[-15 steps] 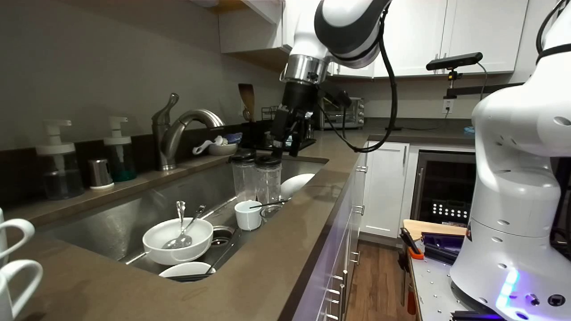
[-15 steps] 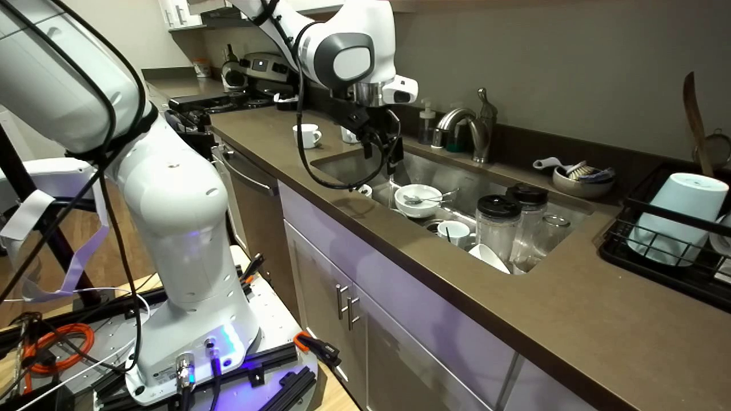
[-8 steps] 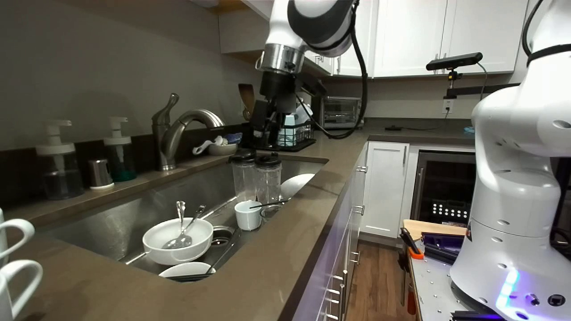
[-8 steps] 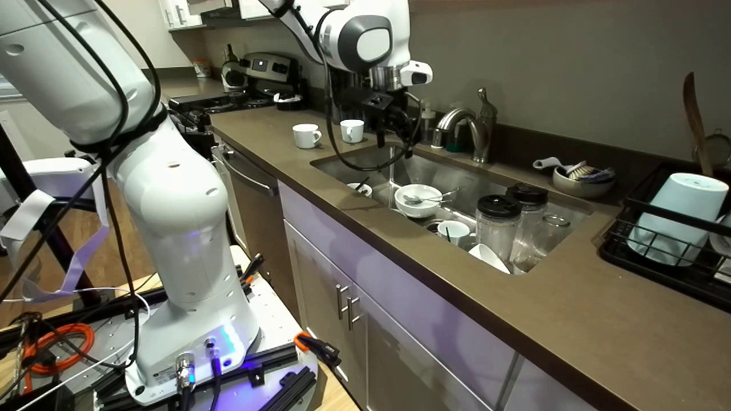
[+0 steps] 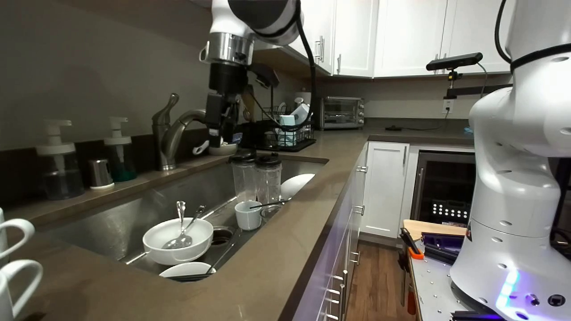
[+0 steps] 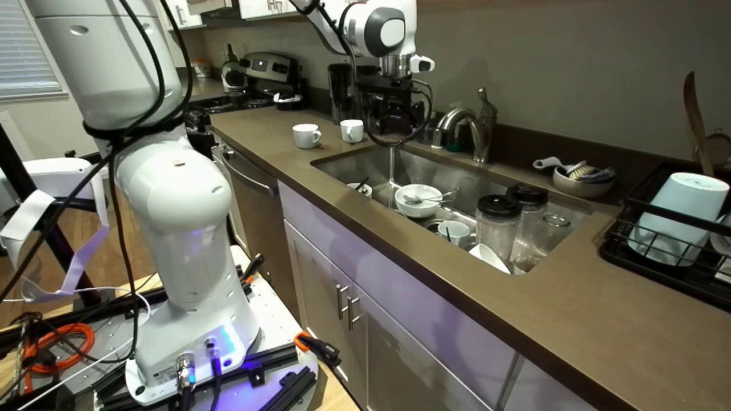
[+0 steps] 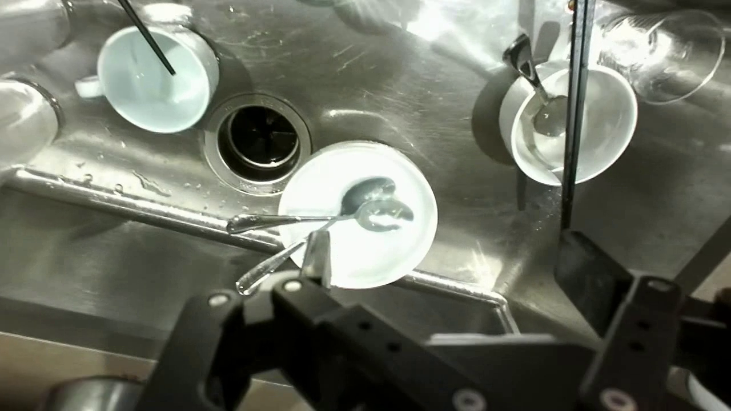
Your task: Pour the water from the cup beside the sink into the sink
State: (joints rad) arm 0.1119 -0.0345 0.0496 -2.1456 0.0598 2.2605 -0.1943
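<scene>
Two alike white mugs with loop handles stand upright on the counter beside the sink's end, one nearer the front edge (image 6: 304, 137) and one nearer the wall (image 6: 352, 131). I cannot tell which is the cup meant; any water inside is hidden. Their handles also show at the lower left of an exterior view, one mug handle (image 5: 27, 285) in front. The stainless-steel sink (image 6: 445, 174) holds dishes. My gripper (image 7: 442, 245) hangs above the sink's back side, its fingers wide apart with nothing between them; the mugs are well clear of it.
The curved faucet (image 6: 482, 131) and soap dispensers (image 5: 120, 151) line the back ledge close to my gripper. In the sink are a white bowl (image 7: 388, 251) with spoons, mugs and lidded jars (image 6: 497, 228). A dark tall container (image 6: 341, 91) stands behind the mugs. A dish rack (image 5: 294, 138) sits beyond.
My gripper has moved over the sink toward the back wall and somewhat higher, leftward in an exterior view. The wall-side mug, earlier partly covered by the arm, now shows fully. The jaws have stayed open.
</scene>
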